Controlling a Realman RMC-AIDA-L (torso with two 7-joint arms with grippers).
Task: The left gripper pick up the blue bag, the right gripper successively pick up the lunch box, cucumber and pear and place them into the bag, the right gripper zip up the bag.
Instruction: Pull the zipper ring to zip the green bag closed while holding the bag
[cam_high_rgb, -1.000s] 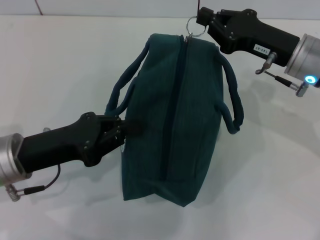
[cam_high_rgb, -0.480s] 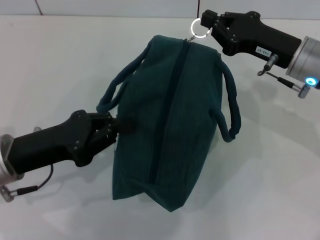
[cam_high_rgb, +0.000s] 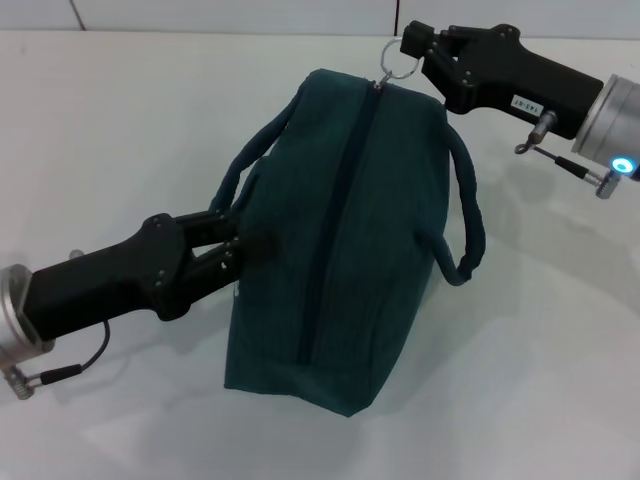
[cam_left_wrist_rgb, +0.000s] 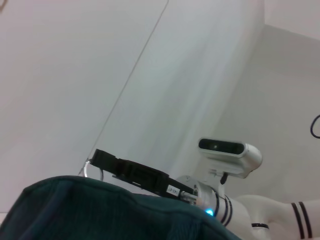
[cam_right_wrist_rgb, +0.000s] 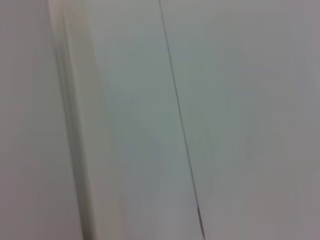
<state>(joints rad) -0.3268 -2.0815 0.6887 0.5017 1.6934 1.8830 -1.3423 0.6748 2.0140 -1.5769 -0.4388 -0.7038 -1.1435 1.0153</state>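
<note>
The left gripper (cam_high_rgb: 232, 245) opens to let go of the zipped blue bag's (cam_high_rgb: 340, 250) side while the right gripper (cam_high_rgb: 410, 48) pinches its ring pull (cam_high_rgb: 394, 62).

Head view above; wrist views wallward.

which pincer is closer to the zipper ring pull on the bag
Right. The right pincer is at the ring pull on the blue bag's far end; the left pincer is at the bag's side, farther away.
</note>
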